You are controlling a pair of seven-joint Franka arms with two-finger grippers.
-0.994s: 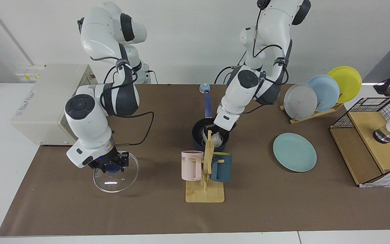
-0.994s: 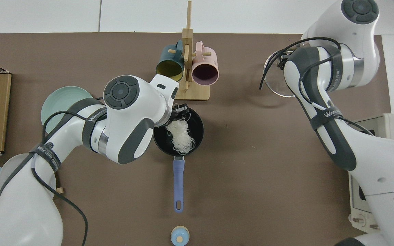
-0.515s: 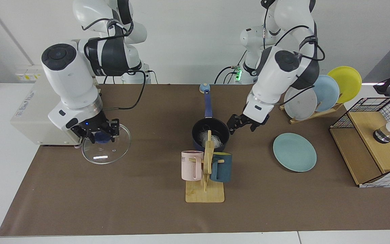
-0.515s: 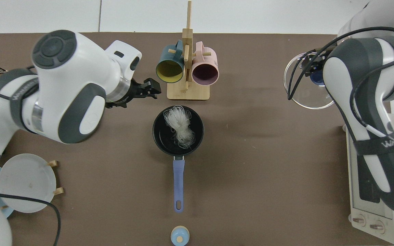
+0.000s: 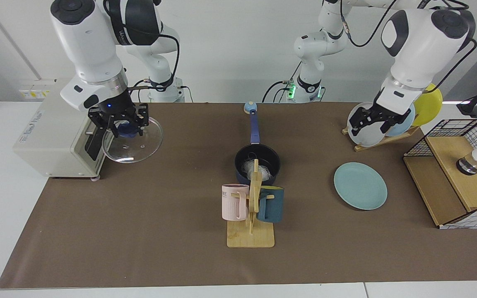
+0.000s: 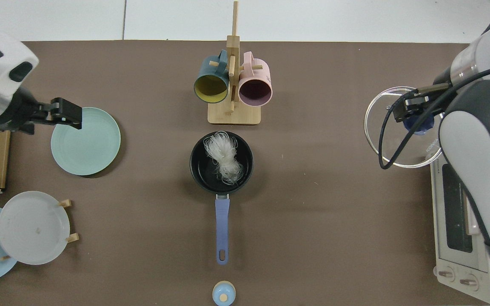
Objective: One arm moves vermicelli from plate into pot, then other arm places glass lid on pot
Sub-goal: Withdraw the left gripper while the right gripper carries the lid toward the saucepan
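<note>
Noodles (image 6: 223, 159) are in the pot (image 5: 257, 163), my left gripper (image 5: 373, 121) hangs open and empty, and my right gripper (image 5: 119, 122) grips the lid (image 5: 133, 138), not placed yet.

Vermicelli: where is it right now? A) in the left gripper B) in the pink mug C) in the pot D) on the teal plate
C: the white vermicelli lies inside the pot, while the plate is bare and the left gripper, raised near the plate rack, is open and holds nothing.
</note>
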